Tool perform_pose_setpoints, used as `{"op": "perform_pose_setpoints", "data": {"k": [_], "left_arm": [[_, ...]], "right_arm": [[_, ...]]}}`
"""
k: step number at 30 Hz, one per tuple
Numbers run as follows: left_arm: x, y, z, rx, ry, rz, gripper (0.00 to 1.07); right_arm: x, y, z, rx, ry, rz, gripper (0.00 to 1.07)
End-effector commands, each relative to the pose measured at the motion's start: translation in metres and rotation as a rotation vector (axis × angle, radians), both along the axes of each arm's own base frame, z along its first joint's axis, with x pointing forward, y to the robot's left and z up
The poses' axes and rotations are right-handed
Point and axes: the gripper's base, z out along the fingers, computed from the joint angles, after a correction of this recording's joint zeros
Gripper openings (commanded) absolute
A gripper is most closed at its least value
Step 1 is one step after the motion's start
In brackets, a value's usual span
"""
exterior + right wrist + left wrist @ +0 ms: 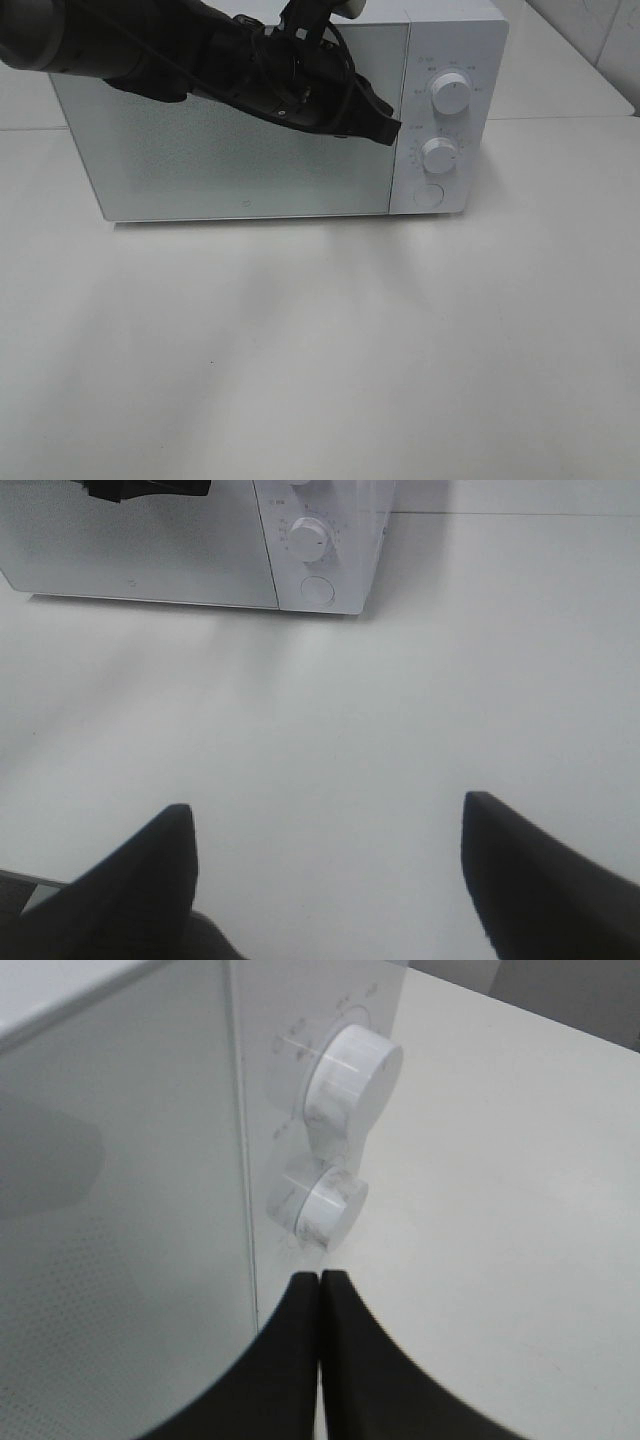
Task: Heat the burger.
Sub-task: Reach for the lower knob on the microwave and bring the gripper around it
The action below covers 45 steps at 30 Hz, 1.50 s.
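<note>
The burger is out of view in every frame. A white microwave (250, 150) stands at the back of the table with its door (120, 1210) closed, and nothing shows through the frosted glass. My left gripper (392, 130) is shut, fingers pressed together with nothing between them. It hovers at the door's right edge, to the left of the lower knob (330, 1210) and below the upper knob (352, 1075). My right gripper (330, 820) is open and empty over bare table, well in front of the microwave (150, 550). It does not appear in the exterior high view.
The control panel has two round knobs (451, 95) (440, 155) and a round button (428, 195) beneath them. The white tabletop (320, 350) stretches wide before the microwave. A tiled wall (600, 40) rises at the back right.
</note>
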Motion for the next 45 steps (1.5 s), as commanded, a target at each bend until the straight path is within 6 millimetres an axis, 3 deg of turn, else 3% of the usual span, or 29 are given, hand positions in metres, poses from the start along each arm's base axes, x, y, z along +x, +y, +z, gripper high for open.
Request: {"op": "perform_pose_setpoints", "data": {"k": [1,4,10,18,25,29,31,32,33,37,39,43,45], "left_arm": [[-0.002,0.001,-0.001,0.012,0.045,-0.060,0.00],[-0.011,0.003,-0.008,0.089,0.130,-0.133,0.00],[-0.019,0.012,-0.009,0.196,0.241,-0.108,0.00],[-0.031,0.040,0.019,0.321,0.427,0.155,0.00],[-0.052,0.084,0.063,0.557,0.442,0.322,0.00],[-0.057,0.101,0.076,0.569,0.481,0.360,0.00],[-0.060,0.124,0.087,0.543,0.537,0.402,0.00],[-0.060,0.124,0.087,0.543,0.537,0.402,0.00],[-0.062,0.141,0.091,0.523,0.571,0.440,0.00],[-0.068,0.165,0.096,0.497,0.612,0.494,0.00],[-0.083,0.188,0.102,0.467,0.629,0.561,0.00],[-0.105,0.204,0.108,0.447,0.622,0.596,0.00],[-0.132,0.214,0.112,0.433,0.599,0.613,0.00]], "right_arm": [[-0.003,-0.001,0.001,0.007,-0.040,-0.003,0.71],[-0.003,-0.001,0.001,0.007,-0.040,-0.003,0.71],[-0.003,-0.001,0.001,0.007,-0.040,-0.003,0.71],[-0.003,-0.001,0.001,0.007,-0.040,-0.003,0.71],[-0.003,-0.001,0.001,0.007,-0.040,-0.003,0.71],[-0.003,-0.001,0.001,0.007,-0.040,-0.003,0.71],[-0.003,-0.001,0.001,0.007,-0.040,-0.003,0.71],[-0.003,-0.001,0.001,0.007,-0.040,-0.003,0.71],[-0.003,-0.001,0.001,0.007,-0.040,-0.003,0.71],[-0.003,-0.001,0.001,0.007,-0.040,-0.003,0.71],[-0.003,-0.001,0.001,0.007,-0.040,-0.003,0.71],[-0.003,-0.001,0.001,0.007,-0.040,-0.003,0.71],[-0.003,-0.001,0.001,0.007,-0.040,-0.003,0.71]]}}
